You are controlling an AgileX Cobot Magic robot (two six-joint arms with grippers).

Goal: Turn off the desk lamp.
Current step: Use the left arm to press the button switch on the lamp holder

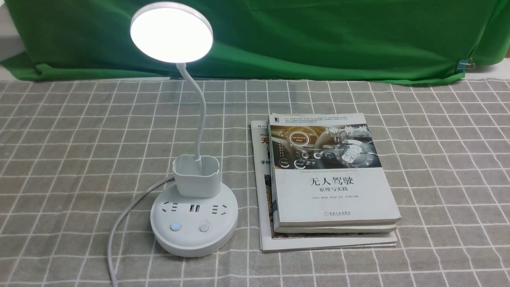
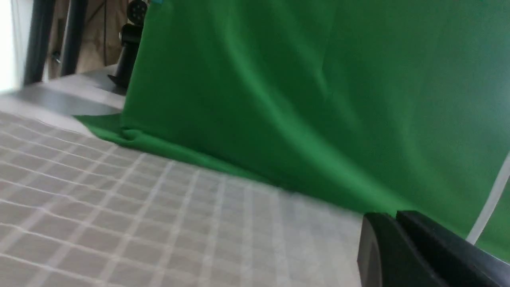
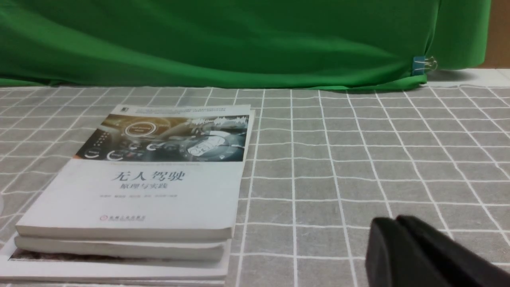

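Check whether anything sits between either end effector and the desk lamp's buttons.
For the left end effector, nothing visible blocks the desk lamp; for the right end effector, the book stack lies between it and the lamp.

The desk lamp (image 1: 196, 179) is standing on the counter (image 1: 438, 159), with its head (image 1: 171, 32) leaning out above and to the left of its base (image 1: 194, 233). A stack of books (image 1: 330, 191) is lying just to the right of the lamp's base, apart from it, while the cord (image 1: 119, 223) is trailing from the lamp leftward and forward. A hanging cloth (image 1: 318, 40) is draping onto the counter well behind the lamp.
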